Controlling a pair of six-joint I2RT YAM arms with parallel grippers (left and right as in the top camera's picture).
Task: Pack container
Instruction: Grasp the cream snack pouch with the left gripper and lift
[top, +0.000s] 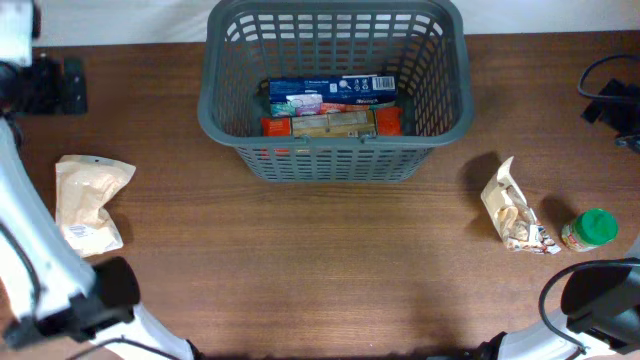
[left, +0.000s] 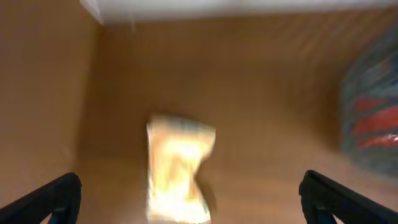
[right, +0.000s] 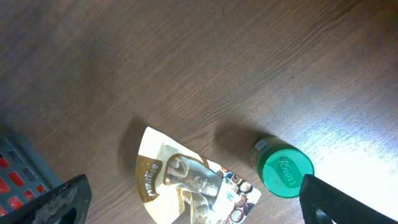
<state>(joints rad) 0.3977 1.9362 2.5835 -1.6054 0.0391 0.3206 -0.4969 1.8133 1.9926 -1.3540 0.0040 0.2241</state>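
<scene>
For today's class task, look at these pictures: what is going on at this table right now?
Two robot arms are packing groceries into a dark grey basket. A few boxes already lie inside it. The left gripper and the right gripper are both open and hold nothing. The left one hovers over a beige pouch on the table; the right one is above a snack pouch and a green-lidded jar. Those three items are not yet packed.
</scene>
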